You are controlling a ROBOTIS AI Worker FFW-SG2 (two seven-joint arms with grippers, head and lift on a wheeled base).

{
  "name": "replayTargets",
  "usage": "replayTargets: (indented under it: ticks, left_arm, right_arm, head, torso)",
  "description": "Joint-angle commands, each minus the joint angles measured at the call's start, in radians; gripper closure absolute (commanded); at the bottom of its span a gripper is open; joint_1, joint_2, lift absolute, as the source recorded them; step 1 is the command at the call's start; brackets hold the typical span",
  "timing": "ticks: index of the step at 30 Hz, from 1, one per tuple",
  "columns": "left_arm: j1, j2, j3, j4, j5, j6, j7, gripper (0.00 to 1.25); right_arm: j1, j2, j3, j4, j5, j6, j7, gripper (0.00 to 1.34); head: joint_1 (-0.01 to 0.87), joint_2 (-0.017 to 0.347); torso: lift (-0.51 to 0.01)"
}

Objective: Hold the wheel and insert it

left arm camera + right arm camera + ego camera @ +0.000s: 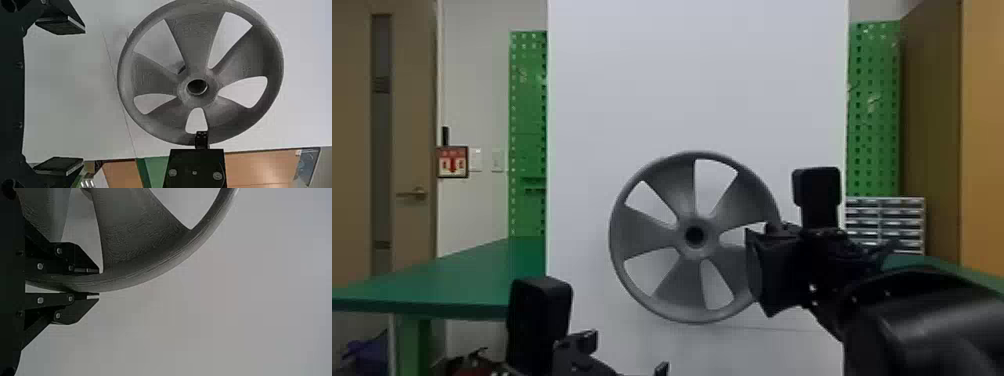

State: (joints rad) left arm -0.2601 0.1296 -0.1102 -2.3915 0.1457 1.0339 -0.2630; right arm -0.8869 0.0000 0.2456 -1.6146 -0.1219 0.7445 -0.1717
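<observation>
Holding the wheel point(709, 240) by its rim point(164, 268) was presumably preferred so that the hub point(197, 102) could be left free for fitting. In the head view, with the hub taken as the centre of the dial, the rim was met by the right gripper point(99, 283) between three and four o'clock. It was pinched there, one finger point(66, 260) being set inside the rim and the other outside. The wheel was held upright, its bore point(694, 236) turned toward the head camera, a pose judged suited to a straight push toward the pale panel point(697, 90) behind. Whether the panel was touched could not be told; past the spokes point(642, 235), a small dark piece point(181, 69) was glimpsed in the left wrist view but could not be identified.

The left gripper point(84, 95) was placed low, between seven and eight o'clock, its fingers point(58, 25) spread wide and nothing gripped. Support for the opposite rim might be intended, since a tilt could be caused if the wheel were pushed home from one side.

The smooth panel was crossed between four and five o'clock by a thin line point(777, 329). It was flanked toward ten and two o'clock by perforated green boards point(529, 110). A green table point(457, 280) was seen near nine o'clock, and small drawers point(887, 215) were stacked at three.
</observation>
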Motion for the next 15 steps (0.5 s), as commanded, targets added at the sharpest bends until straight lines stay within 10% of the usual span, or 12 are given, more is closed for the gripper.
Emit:
replayTargets:
  ticks: [1, 15]
  left_arm:
    - [-0.001, -0.001, -0.002, 0.000, 0.000, 0.000, 0.002, 0.11]
    - [-0.002, 0.001, -0.005, 0.000, 0.000, 0.000, 0.005, 0.11]
  right_arm:
    - [-0.001, 0.001, 0.001, 0.009, 0.008, -0.017, -0.002, 1.20]
    - [-0.009, 0.001, 0.021, 0.039, 0.024, -0.034, -0.011, 1.22]
  head:
    - [0.006, 0.140]
    - [0.006, 0.140]
  torso:
    - [-0.475]
    - [-0.475]
